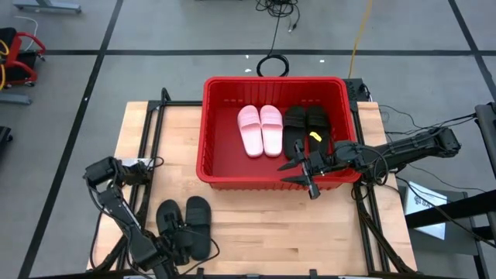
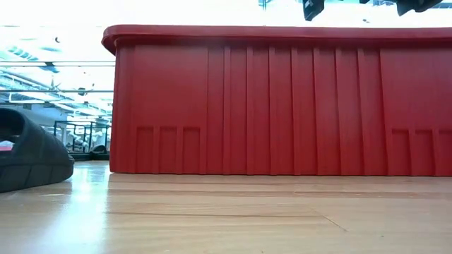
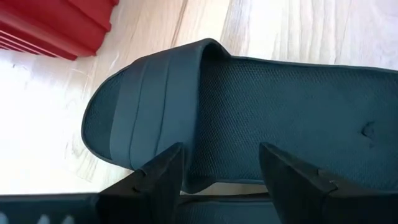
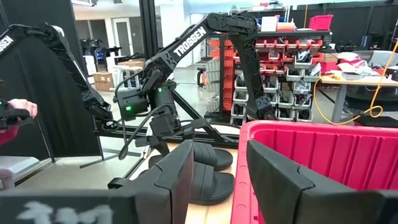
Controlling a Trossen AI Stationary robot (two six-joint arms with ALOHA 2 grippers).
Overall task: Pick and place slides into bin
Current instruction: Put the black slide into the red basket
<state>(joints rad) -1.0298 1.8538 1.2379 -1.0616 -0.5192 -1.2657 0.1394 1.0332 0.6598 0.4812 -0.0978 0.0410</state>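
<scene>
A large red bin [image 1: 219, 132] is seen standing on the far half of the wooden table [image 1: 256, 229], its ribbed near wall filling most of the low view. Inside it, two pale pink slides [image 1: 260, 129] are laid side by side near the middle, and two black slides [image 1: 304, 126] are laid just beside them toward the right wall; a small yellow mark is visible on one of the black ones.

The right gripper [image 1: 298, 172] is held over the near right part of the bin, at its rim, with the fingers spread wide and nothing between them. In the right wrist view the red rim and inner wall are seen past these fingers, and the left arm and the remaining pair are seen farther off.

The last two black slides [image 1: 187, 225] are left on the table close to the bin, near the front left, lying side by side. The left gripper [image 3: 219, 183] is lowered over the heel end of this pair; its fingers [image 3: 163, 177] are spread wide above a sole, close behind the strap, and nothing is clamped. One of these slides is seen at the left edge of the low view.

Beyond the table, a black cable [image 1: 273, 65] is coiled on the floor, and a person's hand [image 4: 17, 111] is visible at the edge of the right wrist view.
</scene>
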